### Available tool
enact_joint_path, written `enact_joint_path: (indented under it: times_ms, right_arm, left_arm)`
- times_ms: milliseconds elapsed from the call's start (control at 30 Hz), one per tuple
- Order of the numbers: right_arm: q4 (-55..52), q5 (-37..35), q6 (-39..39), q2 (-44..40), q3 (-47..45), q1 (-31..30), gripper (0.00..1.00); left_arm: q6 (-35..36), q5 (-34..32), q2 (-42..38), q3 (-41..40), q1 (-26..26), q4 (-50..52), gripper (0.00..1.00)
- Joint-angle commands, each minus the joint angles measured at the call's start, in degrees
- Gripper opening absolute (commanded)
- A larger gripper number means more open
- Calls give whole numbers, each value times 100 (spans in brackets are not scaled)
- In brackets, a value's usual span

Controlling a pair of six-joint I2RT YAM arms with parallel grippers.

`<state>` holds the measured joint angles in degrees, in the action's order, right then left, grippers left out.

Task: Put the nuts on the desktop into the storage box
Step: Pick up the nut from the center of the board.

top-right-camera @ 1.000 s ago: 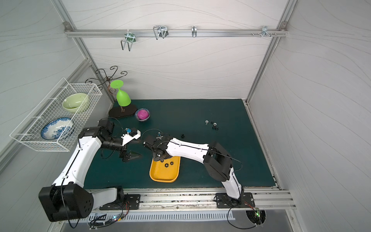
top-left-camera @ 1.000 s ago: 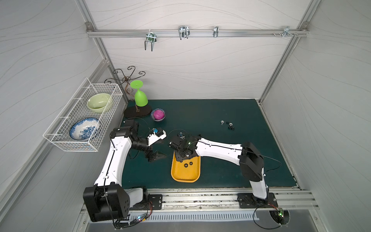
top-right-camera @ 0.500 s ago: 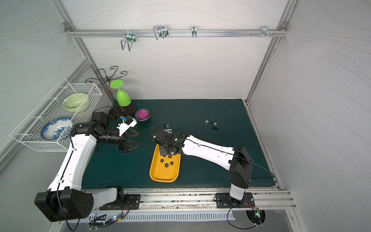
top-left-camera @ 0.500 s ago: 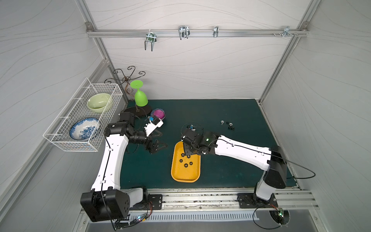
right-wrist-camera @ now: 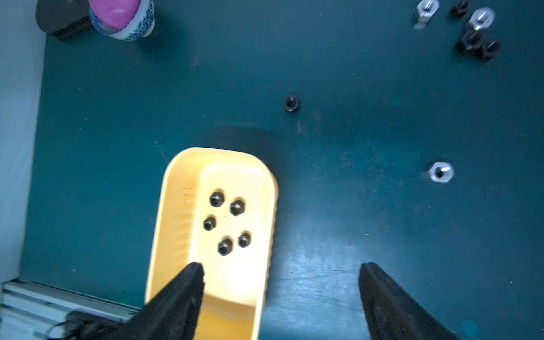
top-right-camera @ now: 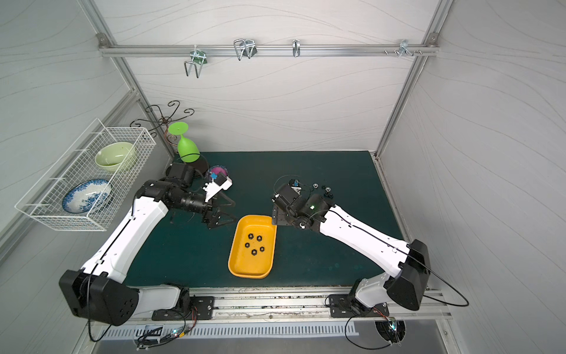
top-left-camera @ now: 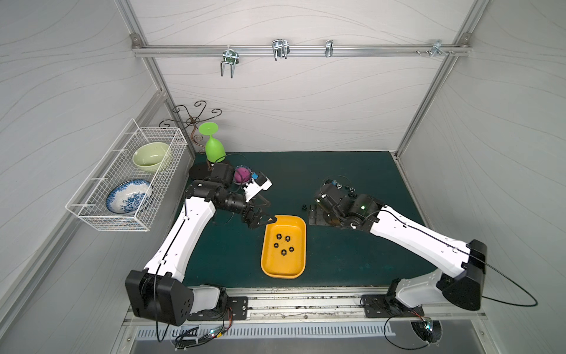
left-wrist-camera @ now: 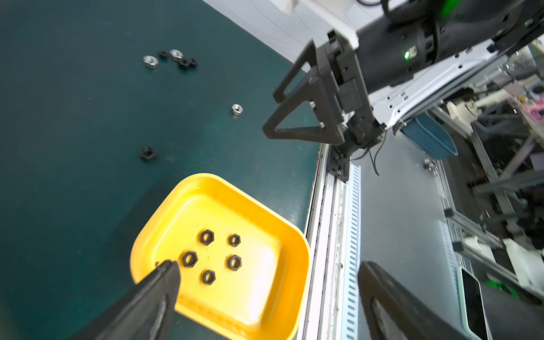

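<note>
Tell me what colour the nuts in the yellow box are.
Black, all five nuts; clearest in the left wrist view.

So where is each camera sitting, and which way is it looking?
Top views: up high at the front, looking down over the whole desktop; left arm and right arm both show.
Left wrist: on the left arm, looking past the open left gripper at the storage box, loose nuts and right gripper.
Right wrist: on the right arm, looking down past the open right gripper at the storage box.
Shared: both wrist views show five black nuts in the storage box.
</note>
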<state>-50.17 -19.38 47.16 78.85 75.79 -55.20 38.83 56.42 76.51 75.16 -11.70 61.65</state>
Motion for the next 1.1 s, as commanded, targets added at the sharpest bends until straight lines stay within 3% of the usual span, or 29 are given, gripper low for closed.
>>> enact_joint_path:
  times_ms: [0,100,267,367,700,900,1067]
  right_arm:
    - [-301,69,50,-285,-177,268,99]
    - [-451,135,51,-474,-300,555,99]
    - [-634,220,27,-767,-600,1072,99]
    - [-628,289,21,-895,-877,1455,99]
    - [-412,689,65,-1006,-1716,2565,99]
    - [-113,987,220,-1109,-2138,3014,99]
    - [126,1022,354,-838,-2296,3215,99]
  left_arm:
    - [-280,-281,255,393,-427,-634,99]
    - [-403,-433,537,533,-763,-1035,99]
    - [-34,-1138,1094,951,-1471,-1257,99]
    - [30,-1070,1473,1124,-1770,-1356,99]
    - [1169,-1169,2656,1832,-2497,-1417,99]
    - [947,-1284,3220,2170,-2577,-1984,99]
    - [285,-1682,3449,2088,-2721,-2840,99]
